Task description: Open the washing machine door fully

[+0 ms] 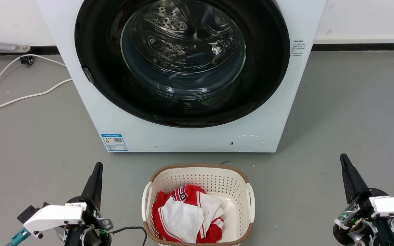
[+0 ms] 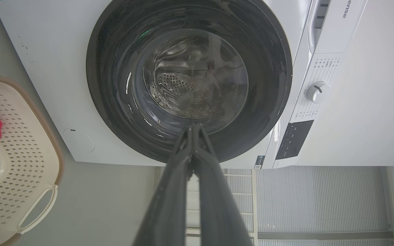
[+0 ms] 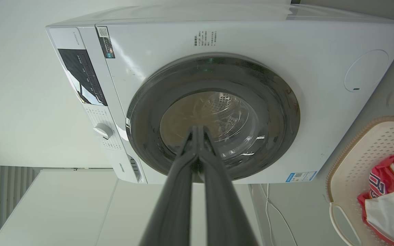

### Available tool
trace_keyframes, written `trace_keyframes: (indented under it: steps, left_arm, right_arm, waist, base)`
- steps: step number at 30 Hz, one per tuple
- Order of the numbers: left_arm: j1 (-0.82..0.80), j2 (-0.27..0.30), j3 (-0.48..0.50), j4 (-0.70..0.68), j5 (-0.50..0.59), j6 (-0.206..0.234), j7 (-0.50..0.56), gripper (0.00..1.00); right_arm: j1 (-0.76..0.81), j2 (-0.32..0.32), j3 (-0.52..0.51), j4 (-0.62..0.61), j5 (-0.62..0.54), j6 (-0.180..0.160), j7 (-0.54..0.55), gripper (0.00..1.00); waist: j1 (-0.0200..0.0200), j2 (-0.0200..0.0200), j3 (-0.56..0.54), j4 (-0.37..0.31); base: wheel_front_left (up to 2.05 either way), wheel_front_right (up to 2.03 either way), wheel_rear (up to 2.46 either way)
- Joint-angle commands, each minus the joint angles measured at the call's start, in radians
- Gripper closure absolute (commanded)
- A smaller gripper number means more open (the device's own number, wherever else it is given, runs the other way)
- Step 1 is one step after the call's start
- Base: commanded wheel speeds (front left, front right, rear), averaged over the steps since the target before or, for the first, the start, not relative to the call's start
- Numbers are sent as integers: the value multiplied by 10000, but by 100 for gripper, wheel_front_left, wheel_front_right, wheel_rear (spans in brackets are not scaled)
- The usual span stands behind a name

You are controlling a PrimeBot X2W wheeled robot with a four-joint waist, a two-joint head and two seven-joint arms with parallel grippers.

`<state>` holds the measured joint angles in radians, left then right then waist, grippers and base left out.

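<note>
Both the left claw [image 1: 97, 168] and right claw [image 1: 343, 158] hang closed, empty, short of the boxy white washing machine [image 1: 169, 138], seemingly parked before reaching. Its round glossy black glass-centred door [image 1: 182, 58] sits shut across the front.

1 washing machine [image 1: 190, 140], 1 washing machine door [image 1: 268, 85], 1 basket [image 1: 197, 166], 2 end effectors: left [image 1: 98, 165], right [image 1: 342, 157].
</note>
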<state>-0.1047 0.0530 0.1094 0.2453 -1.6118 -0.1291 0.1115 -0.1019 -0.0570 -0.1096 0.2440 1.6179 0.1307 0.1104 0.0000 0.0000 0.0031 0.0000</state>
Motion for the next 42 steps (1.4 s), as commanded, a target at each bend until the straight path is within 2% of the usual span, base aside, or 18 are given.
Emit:
trace_keyframes:
  steps: [1, 11, 12, 29, 34, 42]
  left_arm:
    - [-77, -3, 44, 8, 34, -29, 17, 100]
    - [-77, -7, 47, 8, 43, -29, 25, 100]
    - [-1, -4, 6, -2, 0, 0, -2, 0]
    - [46, -15, -603, -593, 341, -3, -739, 0]
    - [33, -15, -618, -922, 999, -5, -957, 0]
    - [49, -15, -574, -1479, 2685, -7, -1286, 0]
  right_arm:
    - [-116, 39, -14, 14, -71, 0, 21, 100]
    - [-117, 45, -22, 15, -84, 0, 32, 100]
    - [-1, 10, -11, -2, -3, 0, 1, 0]
    - [260, 24, 369, -436, -553, 0, -736, 0]
    - [271, 26, 411, -662, -1351, 0, -955, 0]
    - [267, 30, 515, -1187, -3496, 0, -1282, 0]
  waist:
    - [0, 0, 0, 0]
    - [0, 0, 0, 0]
    - [0, 0, 0, 0]
    - [0, 0, 32, 7]
    - [0, 0, 44, 8]
    - [0, 0, 60, 4]
  base:
    - [0, 0, 0]
    - [0, 0, 0]
    - [0, 0, 0]
    - [0, 0, 0]
    - [0, 0, 0]
    - [0, 0, 0]
